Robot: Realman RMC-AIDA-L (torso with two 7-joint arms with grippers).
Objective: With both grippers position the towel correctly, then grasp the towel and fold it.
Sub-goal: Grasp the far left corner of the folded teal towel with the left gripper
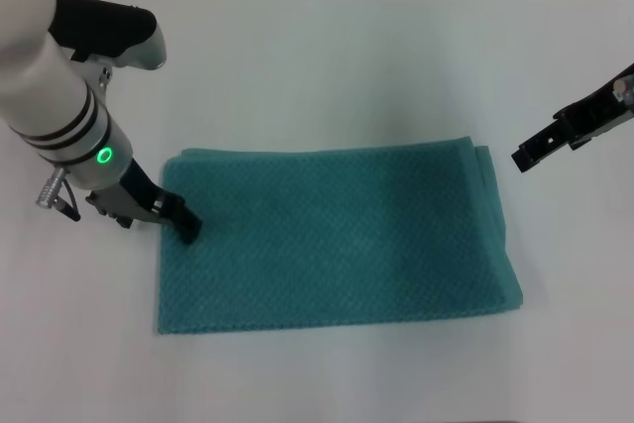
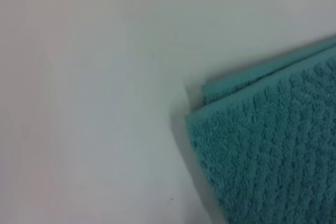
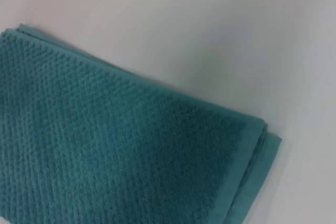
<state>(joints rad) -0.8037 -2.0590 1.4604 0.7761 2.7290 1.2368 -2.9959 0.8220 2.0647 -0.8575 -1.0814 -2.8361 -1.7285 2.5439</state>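
Already doubled: teal waffle-weave towel [image 1: 337, 240] flat on white worktop [image 1: 347, 56], layered edges showing. Left gripper [image 1: 186, 225] touching its left edge, right gripper [image 1: 540, 146] hovering apart; finger states unclear. Further fold possibly left.

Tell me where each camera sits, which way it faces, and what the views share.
Head view: looks forward and down at the white table; shows the left gripper on the teal-green waffle-weave towel, the right gripper beside it.
Left wrist view: looks down at a layered towel corner; no arm shows.
Right wrist view: looks down at another corner; no arm shows.
Shared: all show the towel.
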